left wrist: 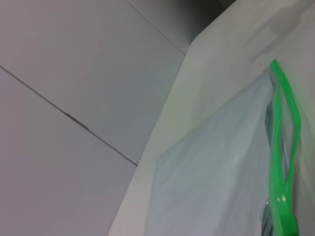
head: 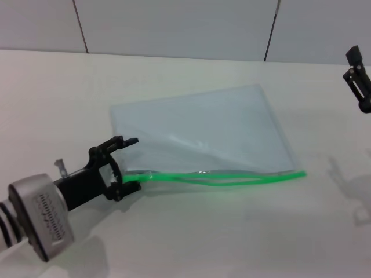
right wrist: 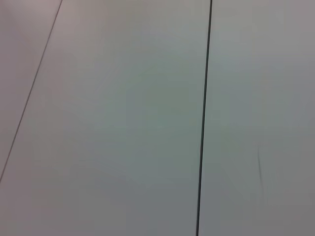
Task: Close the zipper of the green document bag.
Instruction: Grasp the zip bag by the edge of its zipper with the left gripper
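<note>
The green document bag [head: 203,130] lies flat on the white table, pale blue and translucent. Its zipper [head: 232,176] runs along the near edge, and the two bright green strands stand apart over most of their length. My left gripper [head: 131,164] is open at the bag's left near corner, one finger [head: 131,141] over the bag's edge and the other [head: 132,186] at the zipper's left end. In the left wrist view the bag [left wrist: 211,172] and the split zipper [left wrist: 283,147] stretch away. I cannot make out the slider. My right gripper [head: 359,78] hangs raised at the far right.
The table [head: 52,104] is white and ends at a grey panelled wall [head: 174,26] behind it. The right wrist view shows only wall panels [right wrist: 123,118].
</note>
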Motion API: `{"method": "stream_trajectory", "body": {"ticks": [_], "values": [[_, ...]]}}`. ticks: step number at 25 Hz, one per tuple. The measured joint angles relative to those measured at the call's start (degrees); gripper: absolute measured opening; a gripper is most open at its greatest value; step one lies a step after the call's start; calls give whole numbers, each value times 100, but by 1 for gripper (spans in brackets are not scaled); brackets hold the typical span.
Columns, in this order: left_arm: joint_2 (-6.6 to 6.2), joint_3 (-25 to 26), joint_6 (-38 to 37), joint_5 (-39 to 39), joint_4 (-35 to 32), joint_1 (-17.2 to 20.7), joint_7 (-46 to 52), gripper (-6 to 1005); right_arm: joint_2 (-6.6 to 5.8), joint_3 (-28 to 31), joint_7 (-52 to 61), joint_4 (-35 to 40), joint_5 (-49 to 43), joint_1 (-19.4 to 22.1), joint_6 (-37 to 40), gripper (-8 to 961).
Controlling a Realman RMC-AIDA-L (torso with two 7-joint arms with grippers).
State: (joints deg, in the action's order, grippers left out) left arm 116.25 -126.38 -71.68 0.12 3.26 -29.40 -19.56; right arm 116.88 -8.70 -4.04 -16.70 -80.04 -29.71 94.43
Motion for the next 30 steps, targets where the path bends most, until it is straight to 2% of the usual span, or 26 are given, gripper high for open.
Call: {"method": "stream_trajectory", "body": {"ticks": [11,16,25,30], "values": [[5,-17,676,207,-320,-174,-153,696,1,0,0,-18,-11,-25,6,862],[2,-9,679,217,-332,-259,-247,459,1,0,0,-27,-11,-34,6,861],[12,50,687,96,-503,-265,-302,265,-7,-126,0,70,-242,-84,-41,861],[11,53,697,87,-607,-259,-301,170,-8,-157,-12,340,-924,-238,-346,861]]}}
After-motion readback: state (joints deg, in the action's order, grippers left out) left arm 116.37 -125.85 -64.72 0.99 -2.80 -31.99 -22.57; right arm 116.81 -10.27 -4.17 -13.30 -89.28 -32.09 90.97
